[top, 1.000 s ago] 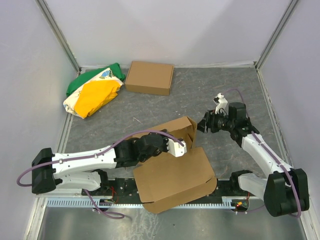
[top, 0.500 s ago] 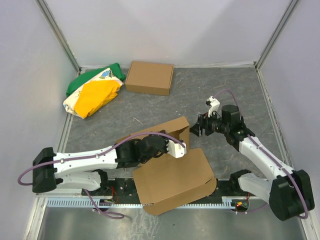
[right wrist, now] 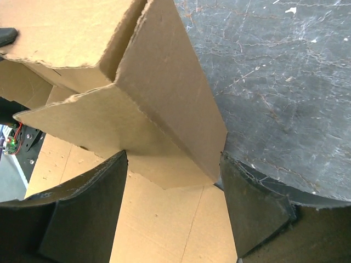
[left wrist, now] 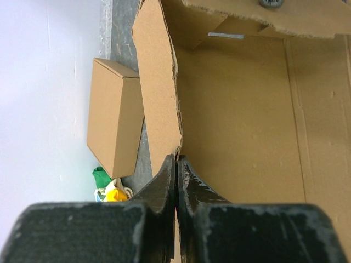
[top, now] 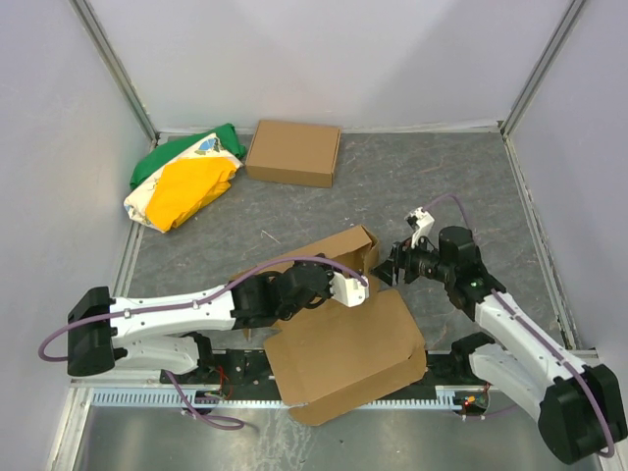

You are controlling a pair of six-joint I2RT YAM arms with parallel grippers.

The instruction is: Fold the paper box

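Note:
The paper box [top: 343, 353] is a brown die-cut sheet at the near middle of the table. Its big flap hangs over the near edge and its far walls stand raised. My left gripper [top: 359, 287] is shut on the edge of an upright side flap, which shows in the left wrist view [left wrist: 176, 160] in front of the box's inner floor [left wrist: 241, 120]. My right gripper [top: 391, 263] is open at the box's right side. In the right wrist view [right wrist: 173, 167] its fingers straddle a folded corner flap [right wrist: 164, 109] without pinching it.
A ready-made brown cardboard box [top: 293, 152] lies at the back, also in the left wrist view [left wrist: 115, 118]. A green, yellow and white bag [top: 182, 182] lies at the back left. Grey walls enclose the table; a white rail [top: 147, 397] runs along the near edge.
My right gripper has moved nearer and left, up to the box's right corner flap. My left gripper and the box have shifted slightly right.

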